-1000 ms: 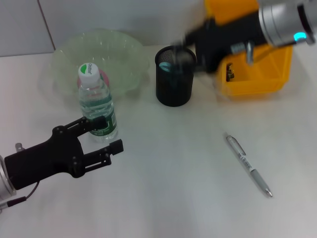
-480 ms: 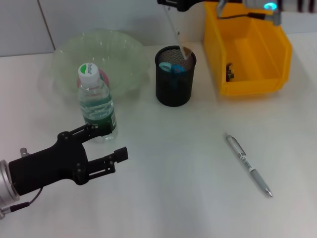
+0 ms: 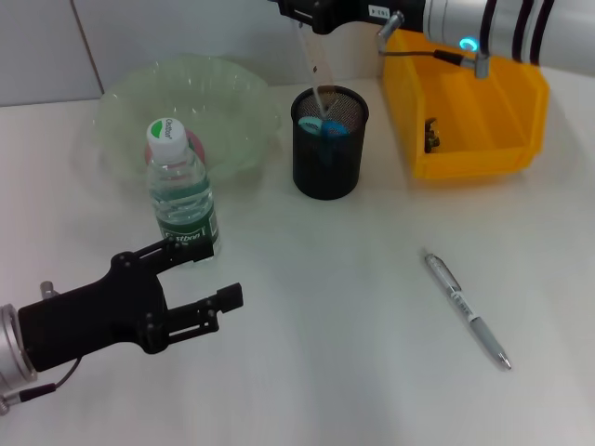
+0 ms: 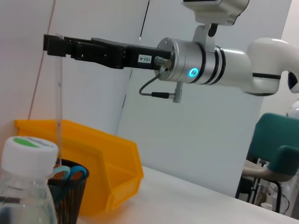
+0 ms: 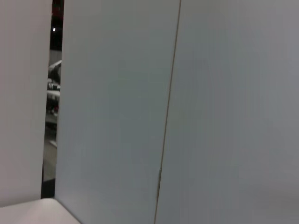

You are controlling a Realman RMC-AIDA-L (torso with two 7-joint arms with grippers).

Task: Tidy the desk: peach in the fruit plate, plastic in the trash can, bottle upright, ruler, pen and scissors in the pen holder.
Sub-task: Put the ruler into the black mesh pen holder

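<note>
My right gripper is at the back, above the black mesh pen holder, shut on a clear ruler. The ruler hangs almost upright with its lower end inside the holder's mouth; it also shows in the left wrist view. Blue scissor handles stick out of the holder. The water bottle stands upright. A pink peach lies in the pale green fruit plate behind the bottle. A silver pen lies on the table at the right. My left gripper is open, just in front of the bottle.
A yellow bin stands at the back right with a small dark item inside. The white table stretches between my left gripper and the pen. Some plastic shows.
My right gripper has lifted and swung left with the ruler, which now hangs more upright into the holder. My left gripper has drawn back slightly from the bottle.
</note>
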